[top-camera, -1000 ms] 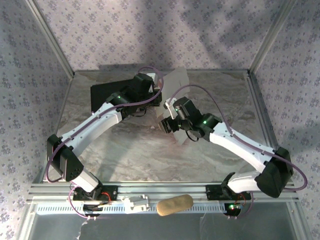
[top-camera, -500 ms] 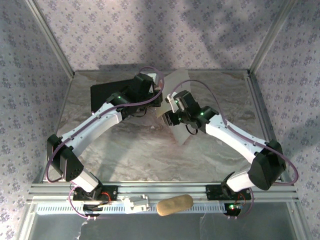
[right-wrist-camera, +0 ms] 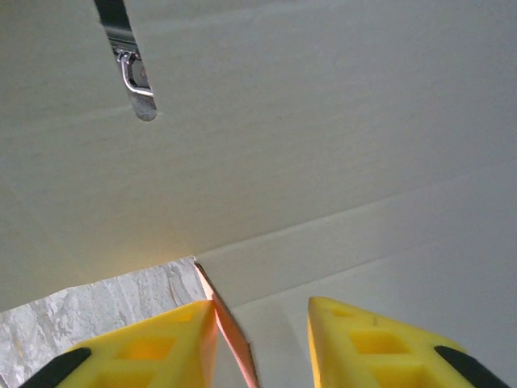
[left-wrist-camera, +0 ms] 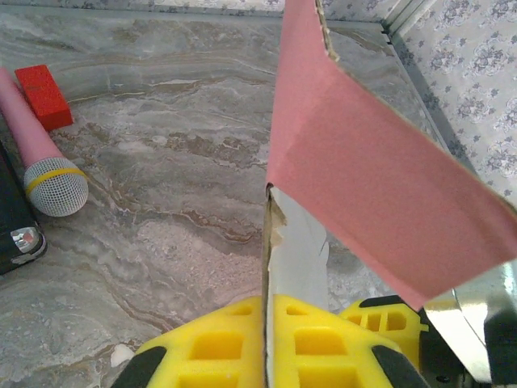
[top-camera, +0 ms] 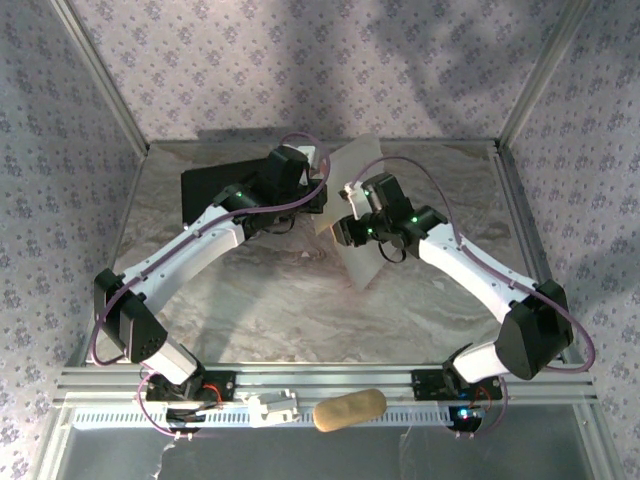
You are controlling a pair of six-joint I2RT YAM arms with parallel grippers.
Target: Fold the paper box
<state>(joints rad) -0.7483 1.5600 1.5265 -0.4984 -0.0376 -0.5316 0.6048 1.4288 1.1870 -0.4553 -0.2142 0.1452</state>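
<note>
- Since the earlier frame your right arm has swung in toward the far middle of the desk (top-camera: 250,300). The right end effector (top-camera: 343,228) is now up against the sheet, and its fingers have drawn closer together.
- The paper box (top-camera: 362,268) is an unfolded sheet held up off the desk on edge. It runs from the far middle back toward the near side, between the two arms.
- Your left end effector (left-wrist-camera: 266,323) is clamped tight on the sheet's upper part. From its wrist view the pink face (left-wrist-camera: 363,186) leans off to the right and the paler inside shows just above the fingers.
- In the right wrist view the right end effector (right-wrist-camera: 262,305) is only narrowly apart. A pink flap edge (right-wrist-camera: 230,335) sits between the fingers, touching the left one, with a gap to the other, so it is not yet pinched.
- The pale inside of the sheet (right-wrist-camera: 323,145) lies directly ahead of that end effector.
- A black box (top-camera: 205,190) lies far left on the desk, and beside it are a pink microphone (left-wrist-camera: 44,162) and a red block (left-wrist-camera: 44,95).
</note>
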